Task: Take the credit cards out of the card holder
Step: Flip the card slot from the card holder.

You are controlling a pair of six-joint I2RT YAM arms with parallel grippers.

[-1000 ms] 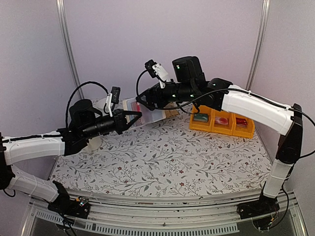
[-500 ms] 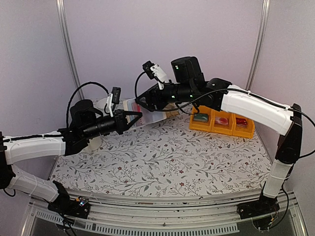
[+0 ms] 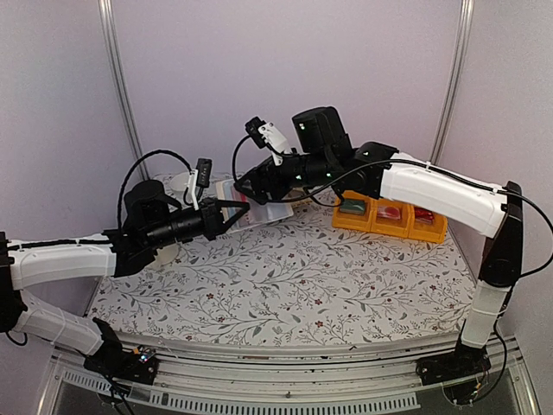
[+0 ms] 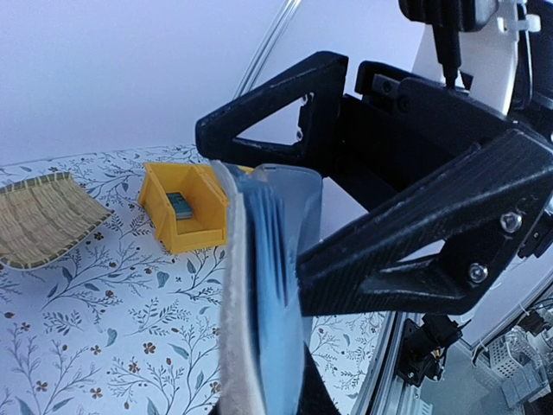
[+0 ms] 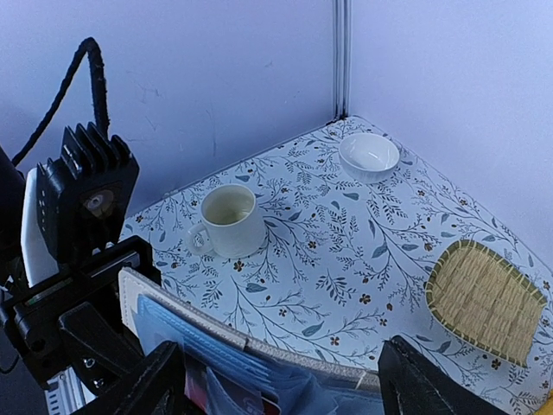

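Card holder (image 4: 235,303) held above the surface (image 3: 294,277) (floral-patterned), clamped in the left gripper (image 3: 235,210), credit cards (image 4: 275,311) tucked inside, right gripper (image 5: 289,385) jaws spread apart either side of it.

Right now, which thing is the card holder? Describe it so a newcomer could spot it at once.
Above the back left of the floral table, the left gripper holds a flat piece in the air. That is the card holder: smooth whitish plastic with a red card showing inside, unlike the woven straw mat lying on the table.
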